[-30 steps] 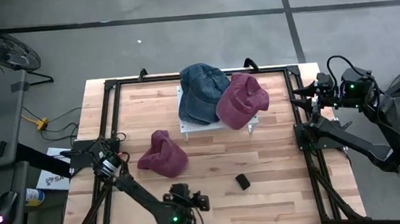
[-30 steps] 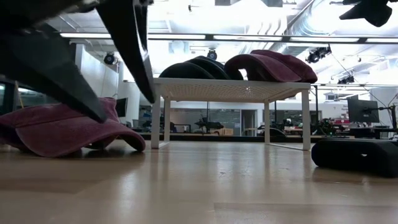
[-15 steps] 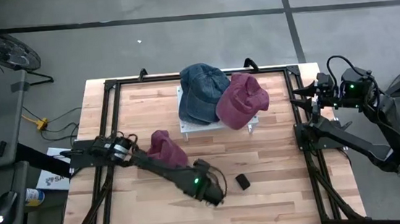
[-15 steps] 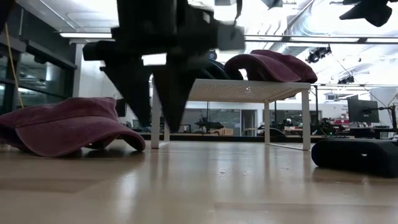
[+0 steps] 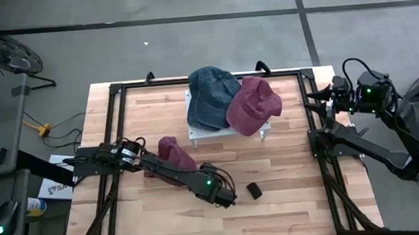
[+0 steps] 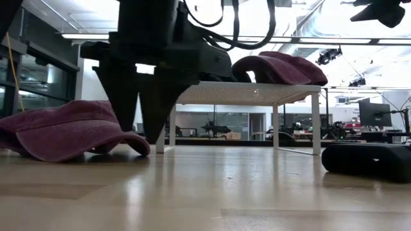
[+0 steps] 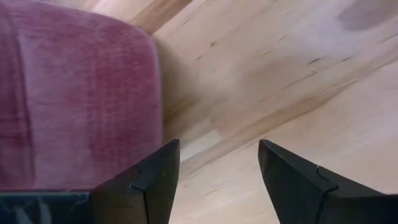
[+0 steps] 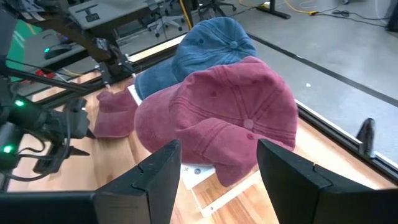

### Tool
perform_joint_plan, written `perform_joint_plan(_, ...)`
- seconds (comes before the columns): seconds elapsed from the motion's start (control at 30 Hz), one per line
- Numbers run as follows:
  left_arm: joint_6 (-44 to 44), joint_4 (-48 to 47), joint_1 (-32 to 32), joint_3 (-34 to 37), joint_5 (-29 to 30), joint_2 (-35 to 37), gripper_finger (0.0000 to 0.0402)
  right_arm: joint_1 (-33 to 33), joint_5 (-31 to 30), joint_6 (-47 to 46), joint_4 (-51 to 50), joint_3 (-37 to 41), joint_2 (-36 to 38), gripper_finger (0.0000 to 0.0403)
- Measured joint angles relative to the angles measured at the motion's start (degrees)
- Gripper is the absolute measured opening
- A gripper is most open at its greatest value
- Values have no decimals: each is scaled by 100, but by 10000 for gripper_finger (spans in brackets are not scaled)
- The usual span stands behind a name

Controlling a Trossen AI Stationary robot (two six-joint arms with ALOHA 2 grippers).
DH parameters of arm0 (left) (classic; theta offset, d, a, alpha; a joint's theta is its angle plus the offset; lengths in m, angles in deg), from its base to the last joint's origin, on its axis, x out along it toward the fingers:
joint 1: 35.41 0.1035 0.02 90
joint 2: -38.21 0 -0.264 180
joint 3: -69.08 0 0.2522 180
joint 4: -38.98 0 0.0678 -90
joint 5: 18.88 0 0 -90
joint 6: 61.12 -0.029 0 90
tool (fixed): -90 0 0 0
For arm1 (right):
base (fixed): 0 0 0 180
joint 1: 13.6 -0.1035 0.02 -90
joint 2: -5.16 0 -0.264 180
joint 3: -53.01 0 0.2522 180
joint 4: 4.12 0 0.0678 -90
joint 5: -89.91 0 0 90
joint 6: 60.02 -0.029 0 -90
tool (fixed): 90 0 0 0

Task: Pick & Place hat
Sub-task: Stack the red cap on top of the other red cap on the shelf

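- Wooden table with a black frame round its edges; both arms work over it.
- Left arm reaches across the table's front half from the left side. Left gripper points down just above the wood, fingers apart, nothing between them — bare table shows in the gap in the left wrist view.
- Right arm waits at the table's right edge, right gripper raised beside the rack, fingers spread, empty.
- White rack stands at the table's back middle — two caps on top.
- Blue denim cap lies on the rack's left part.
- Maroon cap on the rack's right part, touching the blue one, its brim hanging over the rack's edge.
- Second maroon cap lies on the table in front of the rack, partly under the left arm, just beside the left gripper's fingers.
- Small black block lies on the table, near the left gripper, to its right.
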State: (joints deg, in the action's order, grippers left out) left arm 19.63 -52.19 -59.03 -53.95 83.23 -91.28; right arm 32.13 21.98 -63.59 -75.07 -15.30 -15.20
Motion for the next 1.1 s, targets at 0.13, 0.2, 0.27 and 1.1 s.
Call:
perform_joint_plan(0.13,2,-284,2,-25,-1,-2,213,0,-231,84,-1,0,0,204)
perform_joint_plan(0.2,-8,-626,2,-139,-3,-9,213,-1,-252,97,0,0,0,204)
perform_joint_plan(0.27,-61,-787,2,-204,33,-7,213,-2,-250,105,0,0,0,204)
perform_joint_plan(1.1,-1006,-1138,76,-246,179,-339,213,-1,-220,66,0,2,0,204)
